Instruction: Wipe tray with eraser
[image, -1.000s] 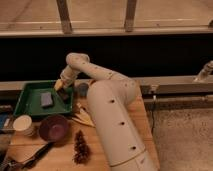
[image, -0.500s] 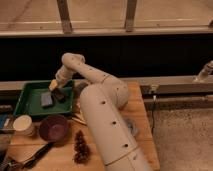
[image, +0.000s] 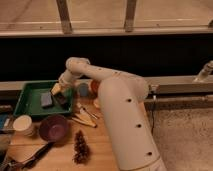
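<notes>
- Nearest the camera, a dark-handled tool (image: 32, 156) and a pine cone (image: 80, 146) are seen on the wooden table (image: 100, 155), well apart from the work.
- Just behind them, a purple bowl (image: 53, 127) and a pale cup (image: 23, 125) are set in front of the tray. Some wooden sticks (image: 82, 119) are laid to the right of the bowl.
- The tray (image: 30, 104) is laid flat at the table's far left. Its raised rim is judged to keep the eraser inside during wiping.
- The eraser (image: 46, 99) is found lying flat on the tray's floor, right of the middle, so 1 broad face is down for rubbing.
- The gripper (image: 58, 91) is held low over the tray's right end, just beside the eraser on its right. Contact cannot be confirmed, and the gripper is closed. Nothing is seen to be lifted.
- The white arm (image: 122, 117) is bent over from the right, which is judged to bring the gripper in from above.
- Farther back, 1 small blue-grey cup (image: 83, 90) is stood just outside the tray's right rim, before a dark wall (image: 150, 55) and a window (image: 95, 12).
</notes>
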